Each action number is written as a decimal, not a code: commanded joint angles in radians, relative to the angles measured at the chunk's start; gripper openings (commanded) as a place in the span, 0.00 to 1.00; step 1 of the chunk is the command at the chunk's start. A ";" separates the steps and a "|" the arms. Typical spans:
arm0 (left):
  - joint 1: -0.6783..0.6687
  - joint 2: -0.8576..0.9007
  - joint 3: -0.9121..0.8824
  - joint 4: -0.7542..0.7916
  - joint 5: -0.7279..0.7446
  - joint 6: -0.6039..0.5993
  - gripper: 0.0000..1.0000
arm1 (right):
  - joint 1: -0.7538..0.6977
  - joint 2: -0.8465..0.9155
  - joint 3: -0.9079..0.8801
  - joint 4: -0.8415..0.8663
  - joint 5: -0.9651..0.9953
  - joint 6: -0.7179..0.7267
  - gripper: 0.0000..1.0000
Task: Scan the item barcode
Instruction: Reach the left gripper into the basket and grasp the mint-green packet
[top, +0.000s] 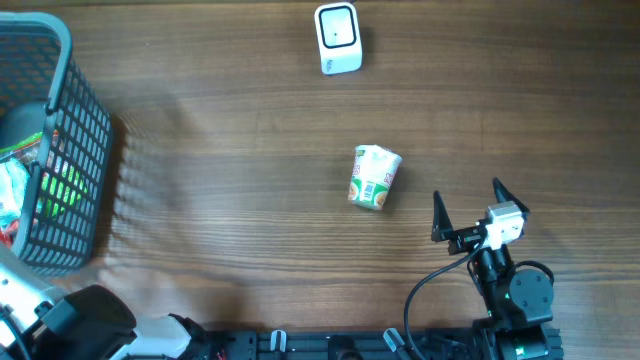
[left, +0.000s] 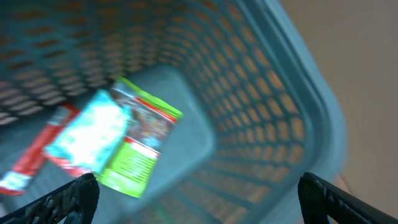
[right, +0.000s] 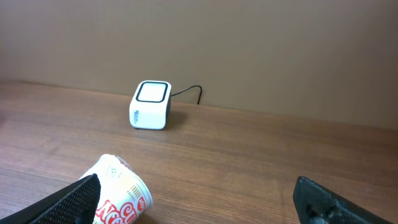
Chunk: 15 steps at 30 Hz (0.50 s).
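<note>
My right pincer (top: 468, 197), spread, points past the white paper noodle cup (top: 375, 177) lying sideways, not yet lined up to grab; left pincer (left: 196, 193) spread too.

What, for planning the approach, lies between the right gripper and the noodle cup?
Only bare table, from the right gripper to the noodle cup, in the overhead view.

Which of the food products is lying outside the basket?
The white noodle cup with green and red print, lying on its side on the wooden table; the flat packets are inside the grey plastic basket.
</note>
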 joint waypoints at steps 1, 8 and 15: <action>0.111 0.000 0.005 0.003 -0.024 0.077 1.00 | -0.005 -0.005 -0.001 0.003 -0.006 -0.002 1.00; 0.127 0.198 -0.117 -0.050 -0.104 0.320 1.00 | -0.005 -0.005 -0.001 0.003 -0.006 -0.002 1.00; 0.127 0.371 -0.146 0.025 -0.115 0.435 1.00 | -0.005 -0.005 -0.001 0.003 -0.006 -0.002 1.00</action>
